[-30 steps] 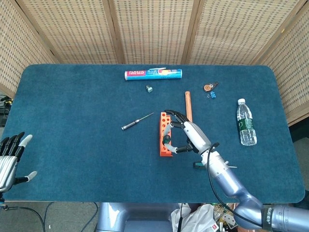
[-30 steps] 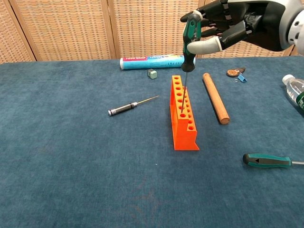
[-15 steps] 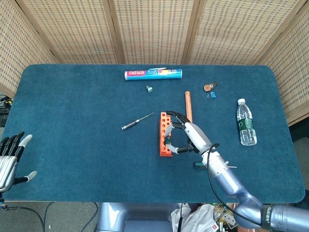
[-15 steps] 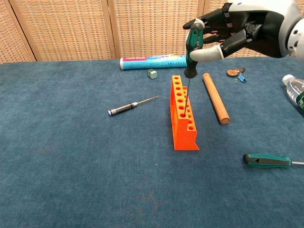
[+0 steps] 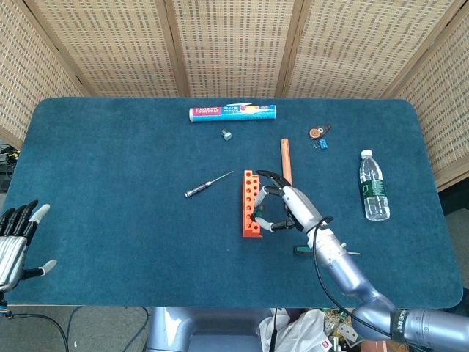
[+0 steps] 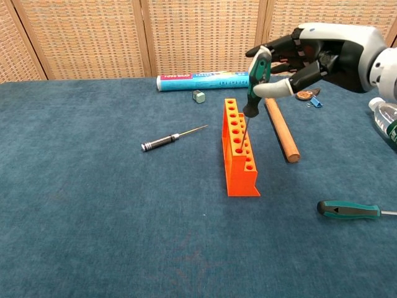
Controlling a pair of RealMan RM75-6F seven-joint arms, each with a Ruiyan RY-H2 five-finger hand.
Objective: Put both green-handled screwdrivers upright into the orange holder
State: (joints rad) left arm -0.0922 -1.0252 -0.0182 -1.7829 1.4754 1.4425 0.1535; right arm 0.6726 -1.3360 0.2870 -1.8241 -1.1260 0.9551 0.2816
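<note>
The orange holder (image 6: 239,151) (image 5: 250,203) stands mid-table with a row of holes along its top. My right hand (image 6: 310,57) (image 5: 287,208) holds a green-handled screwdriver (image 6: 255,78) by the handle, between thumb and fingers. Its shaft runs down into a hole of the holder, leaning slightly right. A second green-handled screwdriver (image 6: 348,210) (image 5: 302,250) lies flat on the cloth to the right of the holder. My left hand (image 5: 16,238) hangs open off the table's left front corner.
A wooden dowel (image 6: 281,127) lies just right of the holder. A small black-handled screwdriver (image 6: 170,138) lies to its left. A tube-shaped package (image 6: 201,81) and a small cube (image 6: 198,95) sit behind. A water bottle (image 5: 374,185) lies at the right, small parts (image 6: 308,96) beyond the dowel.
My right hand has come down with the green-handled screwdriver, sinking its shaft deeper into the holder's hole. The handle now leans a little more to the right. The left hand has stayed put.
</note>
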